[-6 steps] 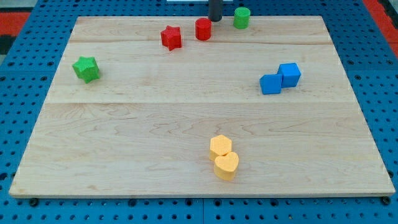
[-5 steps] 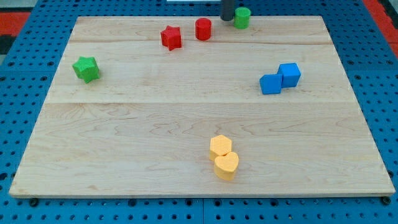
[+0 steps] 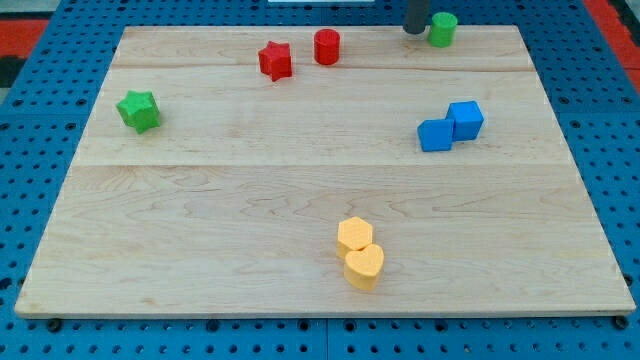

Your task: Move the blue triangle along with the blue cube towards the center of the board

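Two blue blocks touch at the view's right: one blue block [image 3: 435, 135] on the left and a blue cube [image 3: 465, 119] just up and right of it; I cannot tell which is the triangle. My tip [image 3: 414, 31] is at the board's top edge, far above the blue blocks. It touches the left side of a green cylinder [image 3: 442, 29].
A red cylinder [image 3: 327, 47] and a red star [image 3: 275, 61] sit near the top middle. A green star [image 3: 139, 110] is at the left. Two yellow blocks [image 3: 354, 236] [image 3: 364, 267] touch near the bottom middle. The wooden board [image 3: 250, 200] lies on a blue pegboard.
My tip has slid to the view's right along the top edge, from beside the red cylinder. It has pushed the green cylinder to the right. The other blocks have not moved.
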### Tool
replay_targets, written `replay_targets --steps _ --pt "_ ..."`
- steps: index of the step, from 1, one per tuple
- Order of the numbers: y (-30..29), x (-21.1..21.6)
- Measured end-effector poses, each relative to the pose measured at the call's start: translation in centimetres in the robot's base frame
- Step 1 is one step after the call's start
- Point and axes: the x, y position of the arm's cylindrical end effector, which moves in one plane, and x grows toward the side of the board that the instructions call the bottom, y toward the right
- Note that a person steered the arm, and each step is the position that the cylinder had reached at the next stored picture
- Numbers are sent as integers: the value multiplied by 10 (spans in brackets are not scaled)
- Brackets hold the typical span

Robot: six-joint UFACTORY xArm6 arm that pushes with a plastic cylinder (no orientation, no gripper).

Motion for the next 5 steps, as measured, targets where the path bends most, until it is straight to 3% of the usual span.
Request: replay_targets --steps 2,3,5 --pt "-1 10" --pt "-18 60" --pt "-87 205"
